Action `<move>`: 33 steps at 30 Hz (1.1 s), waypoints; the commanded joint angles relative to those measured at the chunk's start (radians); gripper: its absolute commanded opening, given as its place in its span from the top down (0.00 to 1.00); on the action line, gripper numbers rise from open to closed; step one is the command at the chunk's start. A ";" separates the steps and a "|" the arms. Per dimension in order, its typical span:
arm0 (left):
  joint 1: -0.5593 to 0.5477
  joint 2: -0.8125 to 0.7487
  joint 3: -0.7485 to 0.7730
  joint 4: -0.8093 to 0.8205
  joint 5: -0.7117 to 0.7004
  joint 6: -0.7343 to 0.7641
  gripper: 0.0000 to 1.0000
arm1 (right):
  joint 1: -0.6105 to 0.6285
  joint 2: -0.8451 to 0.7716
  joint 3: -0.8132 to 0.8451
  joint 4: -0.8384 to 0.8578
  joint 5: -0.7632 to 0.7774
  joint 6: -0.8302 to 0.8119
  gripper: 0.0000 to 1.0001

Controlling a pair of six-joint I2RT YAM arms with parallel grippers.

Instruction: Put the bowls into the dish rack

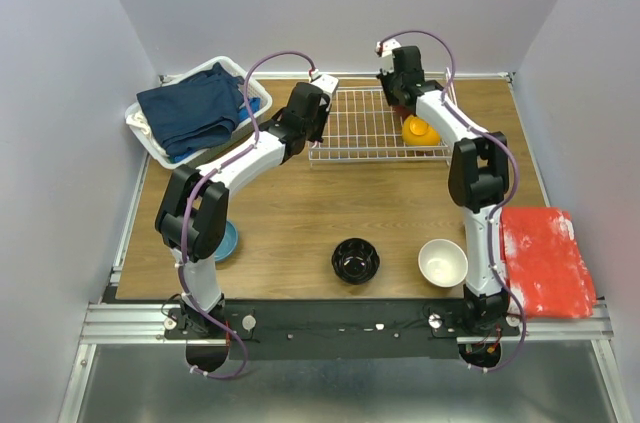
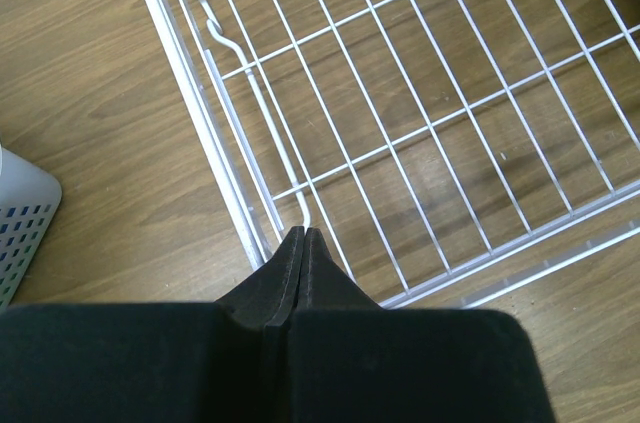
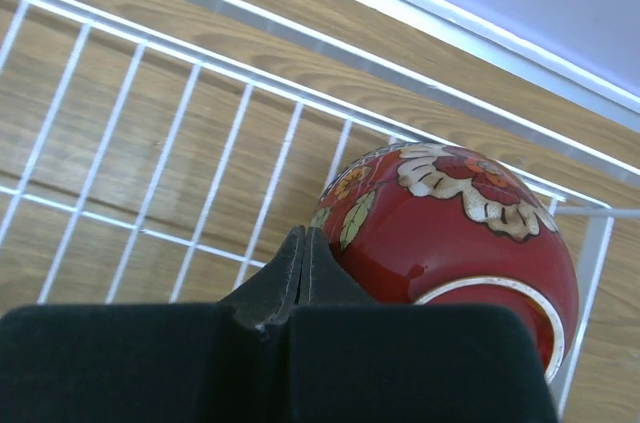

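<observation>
We've got the dish rack (image 1: 365,128) lying long side left-to-right near the table's far edge, most of its grid bare. At its right end there's an orange bowl (image 1: 420,130), plus a red floral bowl (image 3: 460,223) tipped over in the far corner with its foot ring showing. The black bowl (image 1: 355,261) and white bowl (image 1: 442,263) sit mouth-up on the open near table. The blue bowl (image 1: 228,241) is half under the left arm. The left gripper (image 2: 303,243) is over the rack's left near corner and the right gripper (image 3: 303,243) is just beside the red bowl. Both are pinched together, empty.
</observation>
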 commanded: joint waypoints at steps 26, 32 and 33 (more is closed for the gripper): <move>0.002 -0.037 0.473 -0.180 0.078 0.080 0.36 | -0.031 -0.466 -0.245 -0.082 -0.338 -0.070 0.53; 0.016 -0.215 0.292 -0.252 0.023 0.186 0.22 | -0.027 -0.703 -0.455 -0.172 -0.459 -0.153 0.44; 0.017 -0.246 0.251 -0.258 0.015 0.209 0.21 | -0.027 -0.733 -0.487 -0.180 -0.470 -0.158 0.43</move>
